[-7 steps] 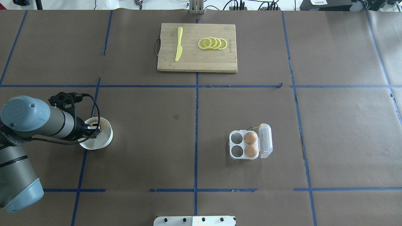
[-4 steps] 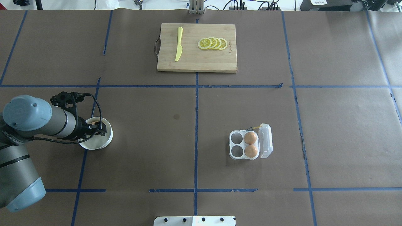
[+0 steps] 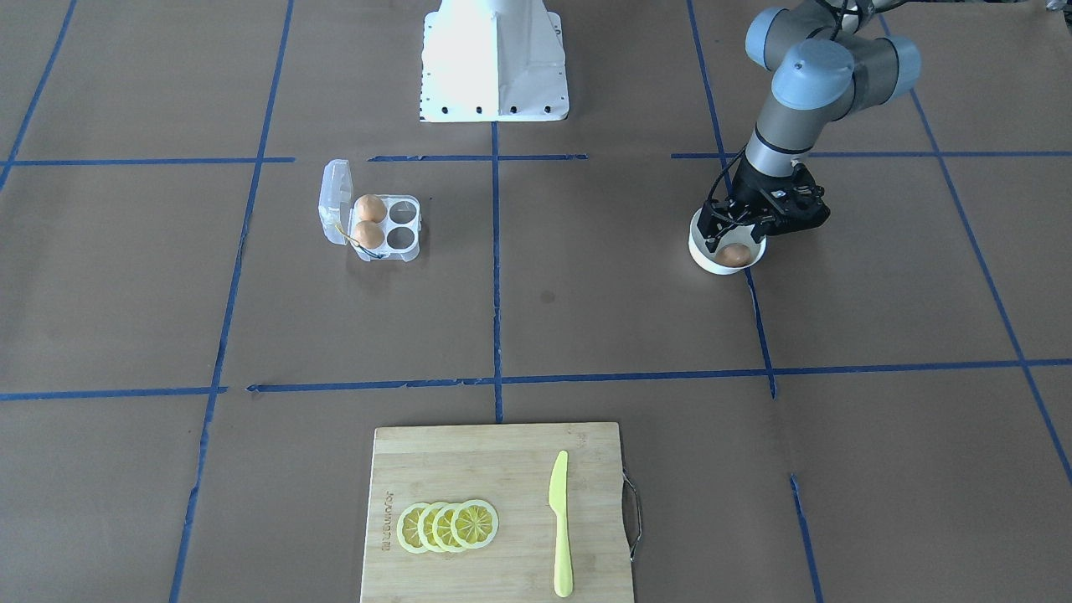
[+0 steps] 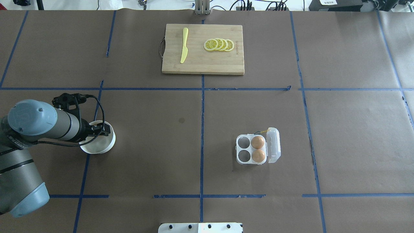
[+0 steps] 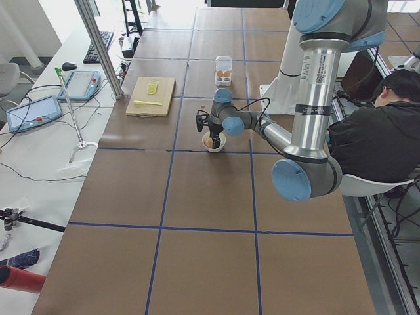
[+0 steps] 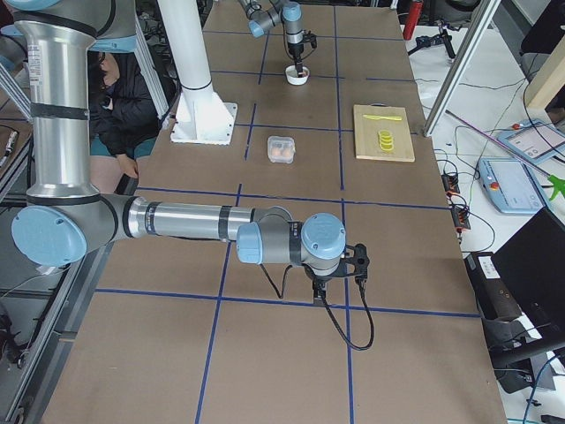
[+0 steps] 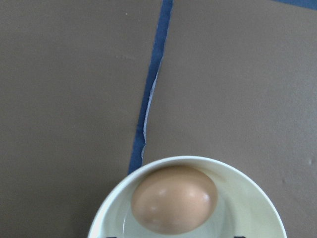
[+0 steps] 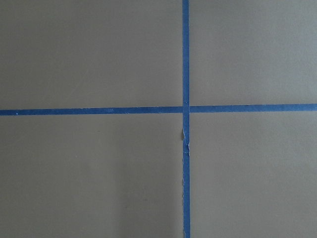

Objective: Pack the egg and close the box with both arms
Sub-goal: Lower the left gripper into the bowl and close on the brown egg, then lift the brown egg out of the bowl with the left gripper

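Egg: the orange-brown egg (image 7: 174,199) lies on its side in the white bowl (image 4: 106,147), on the robot's left side of the table (image 4: 145,161); it is hidden under the gripper in the overhead view.
Left gripper: the left gripper (image 4: 100,132) hangs over the bowl, pointing down; in the left wrist view only two dark fingertips show, at the bottom edge and set wide apart, so the jaws stand spread; the egg lies ahead of them, not gripped.
Left arm: the left arm (image 4: 48,124) reaches in from the robot's left; its black cable loops above the wrist.
Right gripper: the right gripper (image 6: 320,284) hangs above bare table, well apart from the box; its wrist camera shows only crossed blue tape; one cannot tell how its jaws stand.
Box: the box (image 4: 243,156) sits right of the centre line, lid open and standing on the side away from the bowl; two eggs (image 4: 257,142) fill the cups beside the lid; the two cups nearer the bowl are empty.
Cutting board: the cutting board (image 4: 200,64) lies at the far side; it carries a yellow knife (image 4: 184,45) and lemon slices (image 4: 219,44).
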`<action>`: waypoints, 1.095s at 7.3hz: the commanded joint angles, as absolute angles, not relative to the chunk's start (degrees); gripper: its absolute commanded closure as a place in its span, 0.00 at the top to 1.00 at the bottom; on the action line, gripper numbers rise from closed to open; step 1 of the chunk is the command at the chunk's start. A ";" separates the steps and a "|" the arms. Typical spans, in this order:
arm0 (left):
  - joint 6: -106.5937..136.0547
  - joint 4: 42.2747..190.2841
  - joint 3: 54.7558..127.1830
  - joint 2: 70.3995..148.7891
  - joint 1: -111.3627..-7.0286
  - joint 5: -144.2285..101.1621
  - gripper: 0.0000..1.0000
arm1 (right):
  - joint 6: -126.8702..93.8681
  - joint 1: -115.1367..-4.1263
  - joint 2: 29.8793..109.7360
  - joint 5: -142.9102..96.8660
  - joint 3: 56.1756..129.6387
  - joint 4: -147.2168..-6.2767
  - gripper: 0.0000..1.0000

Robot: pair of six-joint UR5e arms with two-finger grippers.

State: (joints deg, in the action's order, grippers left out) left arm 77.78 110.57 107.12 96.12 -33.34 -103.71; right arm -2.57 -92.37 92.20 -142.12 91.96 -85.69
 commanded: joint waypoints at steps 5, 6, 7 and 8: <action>77.61 110.48 103.36 99.05 -33.75 -102.74 0.73 | -2.64 -92.37 92.29 -142.12 92.02 -85.69 1.00; 77.61 110.48 103.36 99.05 -34.27 -102.74 0.56 | -2.64 -92.37 92.29 -142.12 91.93 -85.69 1.00; 77.52 110.39 103.53 99.05 -34.45 -102.74 0.32 | -2.64 -92.37 92.29 -142.12 91.93 -85.69 1.00; 77.43 110.48 103.88 98.97 -34.89 -102.74 0.14 | -2.64 -92.37 92.29 -142.12 91.93 -85.69 1.00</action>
